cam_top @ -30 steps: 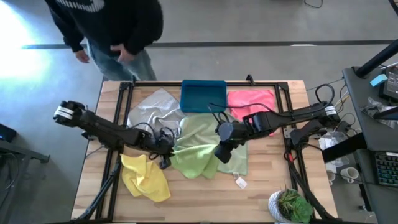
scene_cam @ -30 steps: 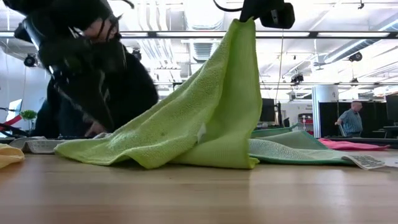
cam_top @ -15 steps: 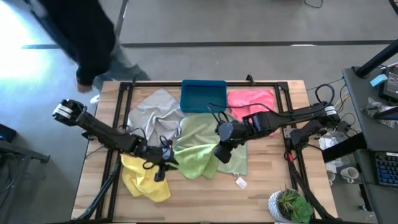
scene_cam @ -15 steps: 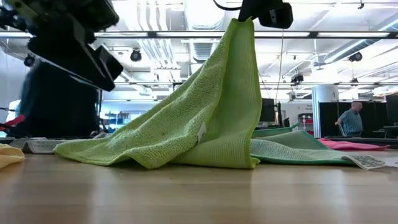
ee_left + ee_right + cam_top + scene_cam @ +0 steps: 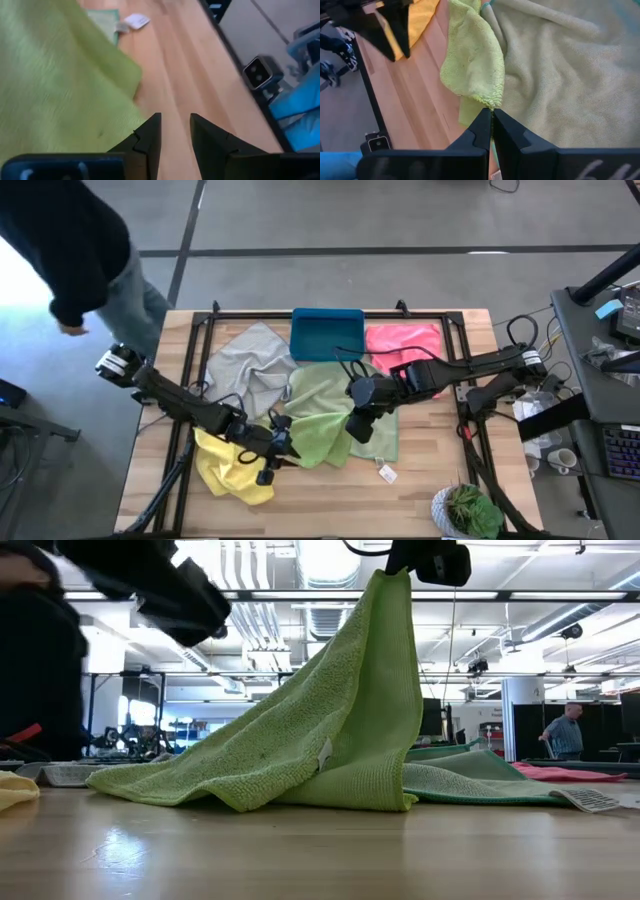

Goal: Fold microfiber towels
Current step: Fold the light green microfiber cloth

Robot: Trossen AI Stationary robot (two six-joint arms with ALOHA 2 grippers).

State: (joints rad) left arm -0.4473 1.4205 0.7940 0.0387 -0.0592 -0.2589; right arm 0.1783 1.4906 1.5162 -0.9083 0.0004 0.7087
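My right gripper is shut on the bright lime green towel and holds one point of it high, so it stands like a tent. Its lower edges lie on the table and on the pale sage green towel. My left gripper is open above bare wood by the lime towel's left edge, with nothing between its fingers. The yellow towel lies bunched near the front left, the light grey towel at the far left, the pink towel at the far right. My right gripper pinches a corner point of the lime green towel between its two fingers, coming from above and slanting down. The cloth hangs below the fingers and spreads out leftward, slack, its lower part resting on the table.
A blue bin stands at the far edge's middle. A white tag lies near the front, and a potted plant stands at the front right corner. A person stands beyond the table's far left corner. Bare wood lies along the near edge.
My left gripper has moved toward the table's near edge and a little right, risen, and rolled. The person at the far edge has walked away to the left. My right gripper and the lifted lime towel have kept still.
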